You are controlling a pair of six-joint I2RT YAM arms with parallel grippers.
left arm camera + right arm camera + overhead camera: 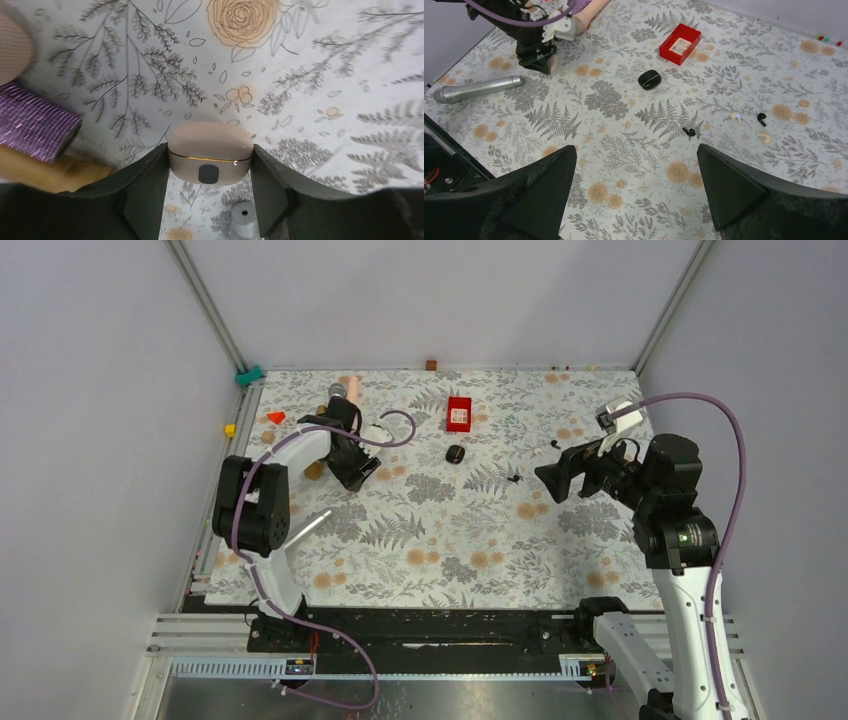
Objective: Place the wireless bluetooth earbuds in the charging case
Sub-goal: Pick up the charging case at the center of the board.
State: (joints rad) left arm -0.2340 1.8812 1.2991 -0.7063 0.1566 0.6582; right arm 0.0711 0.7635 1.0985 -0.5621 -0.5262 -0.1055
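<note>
At upper left of the overhead view, the left pincer [352, 470] is seen low over the flowered table [440, 540]. The right pincer [548, 482] is held above the table's right side, spread wide. A black charging case [455, 454] is noted at centre, a red box [459, 413] just above it in frame, and a silver cylinder [312, 525] at lower left.

Left wrist view: a beige charging case [210, 150], lid closed, is clamped at frame centre between the left pincer's fingers [142, 192]. A purple cylinder [35, 127] is seen at the left edge.

Right wrist view: the right pincer's fingers [539, 195] are spread wide along the bottom edge, with nothing held. Right of centre, four earbuds are scattered on the table, apart from both cases: black earbud [689, 132], whitish earbud [736, 117], second black earbud [762, 119], second whitish earbud [766, 136].
</note>
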